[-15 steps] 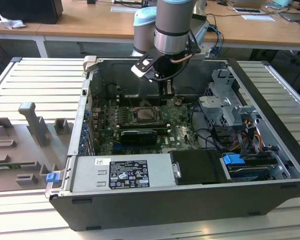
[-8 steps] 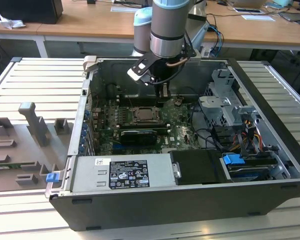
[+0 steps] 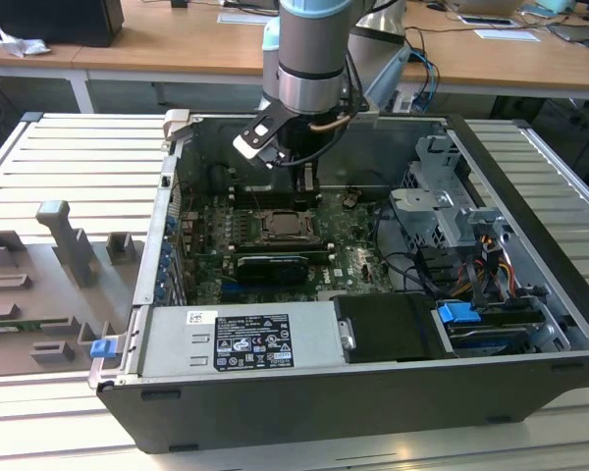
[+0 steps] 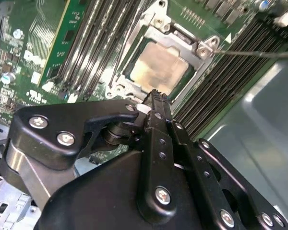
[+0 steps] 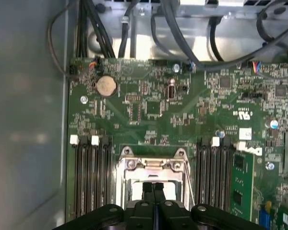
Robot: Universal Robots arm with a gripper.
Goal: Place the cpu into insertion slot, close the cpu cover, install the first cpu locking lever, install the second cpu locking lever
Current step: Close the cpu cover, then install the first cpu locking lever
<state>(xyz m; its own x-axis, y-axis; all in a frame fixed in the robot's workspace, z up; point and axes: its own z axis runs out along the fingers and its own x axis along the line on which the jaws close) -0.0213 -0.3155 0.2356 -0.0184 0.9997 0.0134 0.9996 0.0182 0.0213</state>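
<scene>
black metal gripper (image 4: 156, 97) is hanging nearest in both wrist views, its two fingers pressing together with nothing between them, tips just above the small flat square silver-topped cpu (image 4: 159, 67). the cpu is lying in the dark square insertion slot (image 4: 128, 73) near the middle of the green circuit board (image 5: 149, 115), between two banks of long black memory slots (image 4: 89, 43). the thin silver cpu cover frame (image 4: 181, 40) seems to be lying down around it. i am judging the chip light, stiff and slick-topped, fragile underneath, best taken by opposite edges. a thin silver wire lever (image 4: 252, 52) is jutting over the slots, probably springy. farther off, white lettering is showing on the board and a white printed sticker (image 3: 250, 340) on the grey power box, all left unread.
</scene>
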